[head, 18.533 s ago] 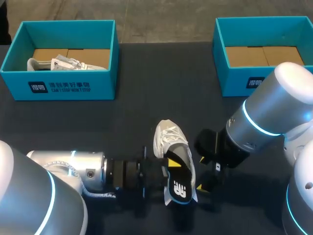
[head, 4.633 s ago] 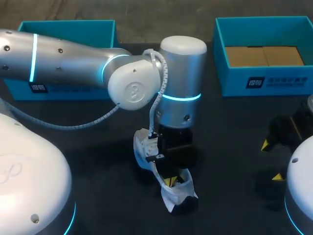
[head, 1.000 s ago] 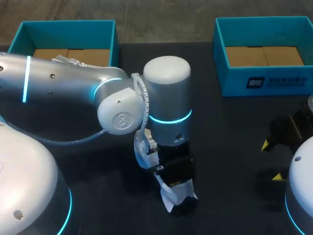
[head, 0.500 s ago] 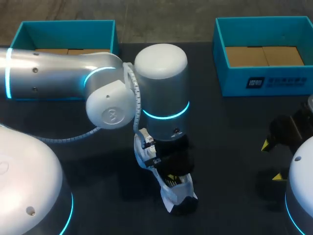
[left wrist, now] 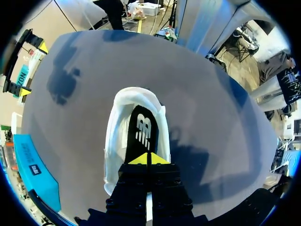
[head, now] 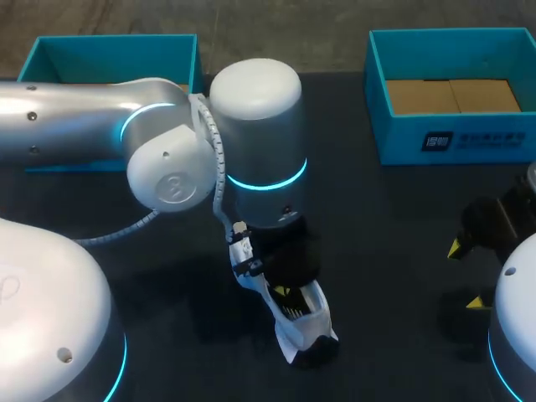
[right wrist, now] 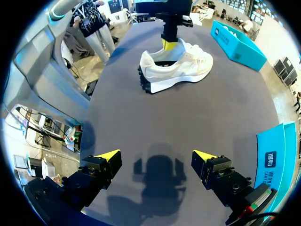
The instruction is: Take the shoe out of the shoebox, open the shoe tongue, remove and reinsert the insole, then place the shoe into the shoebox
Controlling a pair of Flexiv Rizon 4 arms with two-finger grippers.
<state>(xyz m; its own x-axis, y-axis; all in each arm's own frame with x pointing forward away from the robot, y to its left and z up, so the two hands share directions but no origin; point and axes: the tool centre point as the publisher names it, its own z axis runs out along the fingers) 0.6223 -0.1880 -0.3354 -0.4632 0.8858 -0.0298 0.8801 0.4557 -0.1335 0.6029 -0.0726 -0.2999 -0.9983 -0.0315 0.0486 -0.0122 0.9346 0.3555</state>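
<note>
Dark matte table (head: 385, 243), soft shadows on its surface, even light from above

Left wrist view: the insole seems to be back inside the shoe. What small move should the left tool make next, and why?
Probably lift the left tool straight up, clear of the shoe. Its yellow tips are closed together, holding nothing, just over the opening, and the black insole already lies inside. Once clear, it can open to grasp the shoe.
</note>
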